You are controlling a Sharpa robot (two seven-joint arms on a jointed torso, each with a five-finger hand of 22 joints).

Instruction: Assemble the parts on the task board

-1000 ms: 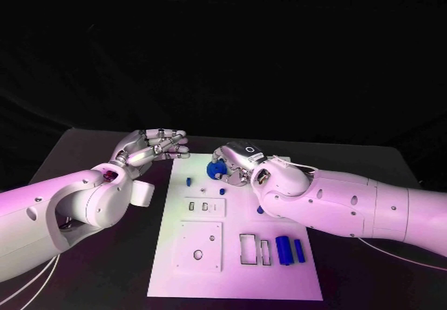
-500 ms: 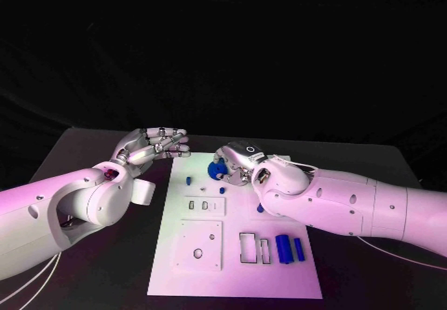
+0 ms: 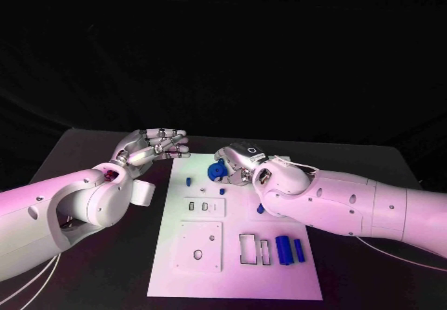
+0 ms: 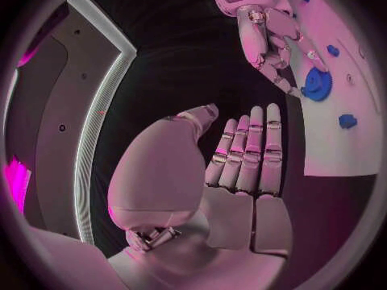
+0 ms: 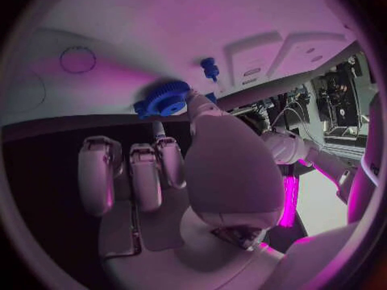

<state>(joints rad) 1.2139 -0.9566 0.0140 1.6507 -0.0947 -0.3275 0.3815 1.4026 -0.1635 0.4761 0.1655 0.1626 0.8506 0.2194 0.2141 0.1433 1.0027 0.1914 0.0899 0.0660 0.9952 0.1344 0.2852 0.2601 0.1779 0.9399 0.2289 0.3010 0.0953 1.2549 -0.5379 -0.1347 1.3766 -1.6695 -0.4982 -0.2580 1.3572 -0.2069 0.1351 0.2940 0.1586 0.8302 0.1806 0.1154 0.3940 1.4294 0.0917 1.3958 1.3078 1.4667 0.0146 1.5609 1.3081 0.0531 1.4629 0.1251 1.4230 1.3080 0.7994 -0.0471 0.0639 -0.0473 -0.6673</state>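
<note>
Almost nothing has moved since a second ago: both hands stay where they were, and the blue gear [image 3: 216, 170] is still at the far end of the white task board [image 3: 238, 258].

The right hand [image 3: 238, 163] is shiny silver on a smooth white arm. It pinches the gear between its thumb and a finger. In the right wrist view the gear [image 5: 164, 100] is a round blue wheel with small teeth all round its edge. It sits at the tips of the fingers [image 5: 167, 162], right over the flat white board [image 5: 161, 38]. I cannot tell if it touches the board.

The left hand [image 3: 149, 150] is just beside the board's far corner, next to the right hand. Its fingers are held out and a little apart, and it holds nothing. The left wrist view shows its palm and long straight fingers [image 4: 250, 154] over the black table [image 4: 186, 77]. That view also shows the right hand [image 4: 270, 29] from the other side, with the gear [image 4: 317, 84] at its fingertips.

Close in front of the right hand, small blue pegs [image 3: 223, 190] stand on the board. Nearer the robot, two long blue bars [image 3: 290, 249] lie side by side, next to thin frames [image 3: 252, 248] shaped like rectangles. A square white plate [image 3: 201, 244] with round holes lies beside those.
</note>
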